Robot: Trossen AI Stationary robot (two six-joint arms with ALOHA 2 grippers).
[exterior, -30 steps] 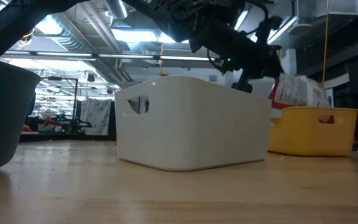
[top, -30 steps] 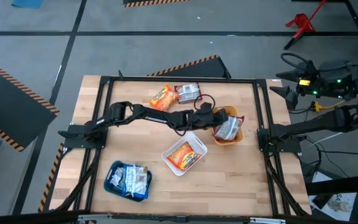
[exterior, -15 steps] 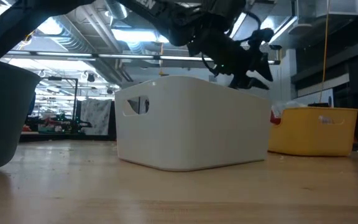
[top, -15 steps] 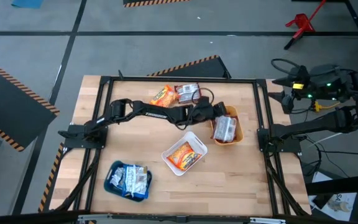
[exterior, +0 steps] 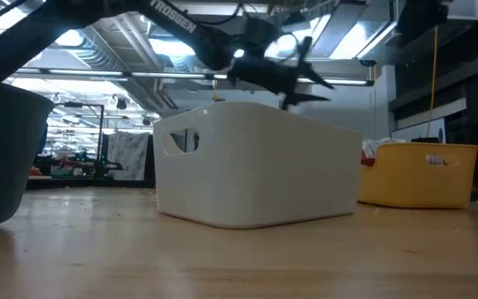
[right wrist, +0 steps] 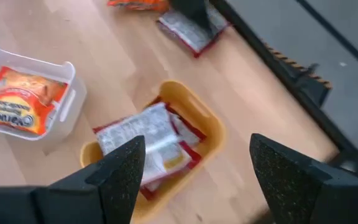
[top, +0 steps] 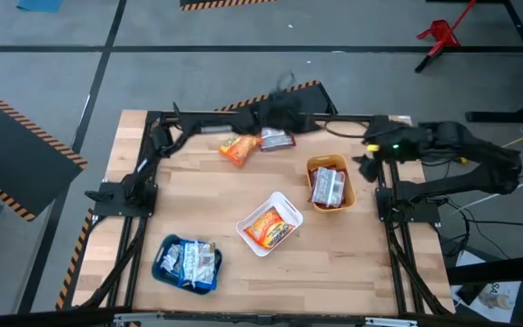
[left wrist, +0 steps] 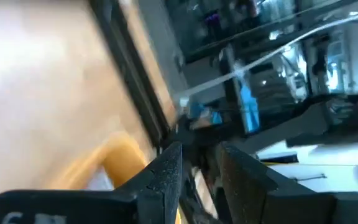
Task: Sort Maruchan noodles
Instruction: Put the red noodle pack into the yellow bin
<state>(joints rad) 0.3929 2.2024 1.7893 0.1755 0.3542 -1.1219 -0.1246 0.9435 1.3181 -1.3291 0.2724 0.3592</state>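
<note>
Two Maruchan packets lie flat on the bare table near its far edge: an orange one (top: 237, 148) and a red-and-silver one (top: 275, 138) (right wrist: 188, 28). The orange bin (top: 350, 189) (right wrist: 214, 124) holds red-and-silver packets (top: 329, 186), the white bin (top: 243, 222) an orange packet (top: 269, 227), and the teal bin (top: 160, 263) blue packets (top: 193, 259). My left gripper (top: 287, 115) (exterior: 309, 71) hangs open and empty high over the far edge, just beyond the red-and-silver packet. My right gripper (top: 367, 153) (right wrist: 207, 155) is open above the right edge, looking down on the orange bin.
A black frame rail (top: 261, 115) runs along the far edge and another (top: 384, 182) down the right edge. Bare wood lies left of the white bin (exterior: 256, 162) and along the near edge. In the low view the orange bin (exterior: 417, 170) stands right of the white one.
My left gripper let go of a red-and-silver packet over the orange bin; the packet dropped and now lies inside. The left arm then swung away toward the far edge and rose. My right arm came in from beyond the right edge toward the table.
</note>
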